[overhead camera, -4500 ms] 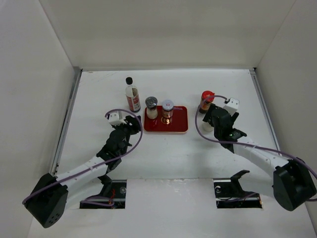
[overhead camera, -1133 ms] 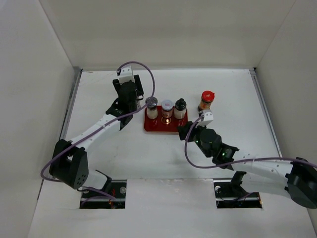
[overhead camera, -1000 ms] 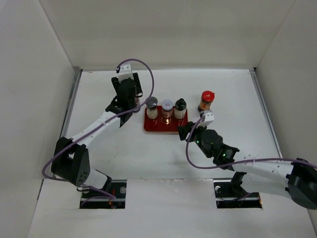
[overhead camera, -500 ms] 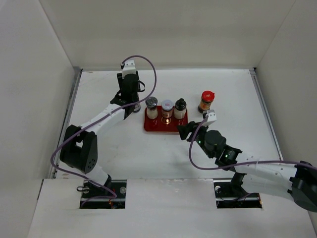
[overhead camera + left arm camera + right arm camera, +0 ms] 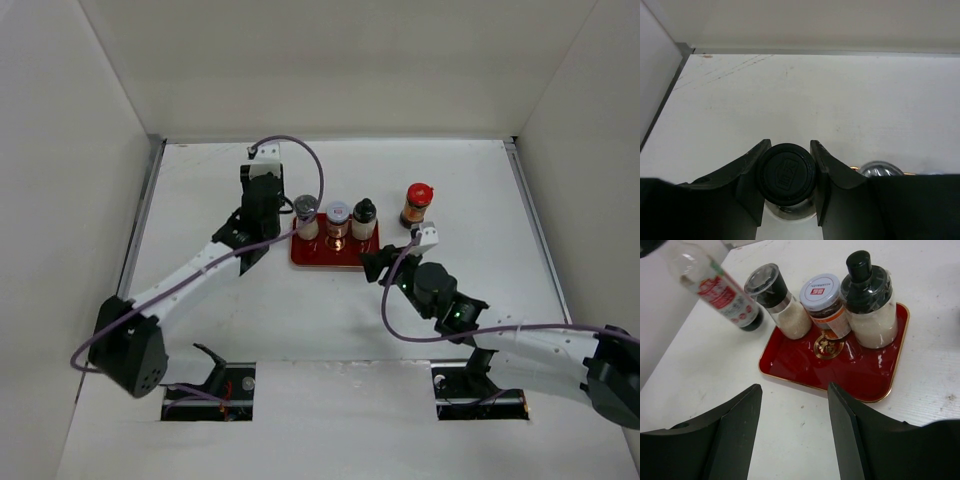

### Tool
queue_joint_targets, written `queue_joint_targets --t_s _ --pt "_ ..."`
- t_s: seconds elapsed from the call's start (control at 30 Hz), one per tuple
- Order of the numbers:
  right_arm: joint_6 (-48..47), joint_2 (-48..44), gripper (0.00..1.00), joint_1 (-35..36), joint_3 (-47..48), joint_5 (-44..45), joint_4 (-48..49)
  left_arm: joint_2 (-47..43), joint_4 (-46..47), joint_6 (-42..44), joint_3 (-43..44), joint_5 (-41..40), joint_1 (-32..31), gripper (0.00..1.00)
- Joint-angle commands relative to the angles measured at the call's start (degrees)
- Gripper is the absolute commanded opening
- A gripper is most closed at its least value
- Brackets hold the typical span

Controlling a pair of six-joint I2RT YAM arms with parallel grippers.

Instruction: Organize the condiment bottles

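The red tray (image 5: 860, 375) sits on the white table (image 5: 450, 170), and everything else is placed around it. Three short jars stand upright in a row along its far side: the grey-lidded jar (image 5: 782, 302) at the left end, the white-lidded jar (image 5: 825, 302) in the middle and the black-lidded jar (image 5: 870, 307) at the right end. They stand close together. A gold emblem (image 5: 826, 345) shows on the tray floor just in front of the middle jar, and the near half of the tray is bare.

The left gripper (image 5: 789, 145) hangs just off the tray's left edge, its two fingers clamped on the neck of the tall slim bottle (image 5: 722, 290) – the wrist camera looks end-on at the black cap (image 5: 786, 173) squeezed between them. From the right wrist camera the clear bottle with its red-and-white label leans away from the tray, its base close to the grey-lidded jar and beyond the tray's left rim. It cannot be told whether that base touches the table.

The red-capped bottle (image 5: 416, 203) stands upright on the table to the right of the tray, a little apart from the black-lidded jar.

The right gripper (image 5: 792, 390) is at the tray's near-right corner – its fingers spread wide, nothing between them, pointing over the tray's front rim toward the jars.
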Motion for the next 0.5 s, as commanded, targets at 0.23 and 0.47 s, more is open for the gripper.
queue_joint_targets --t_s 0.23,0.47 --pt "1.3 -2.8 0.68 -3.2 -1.4 0.9 3.3 -14.9 2.0 1.4 -0.9 -6.4 -16.2 0.13" --pt "1.5 -5.0 0.68 -4.0 -2.3 1.8 2.6 -7.8 9.5 0.5 0.7 -2.0 -16.8 0.12"
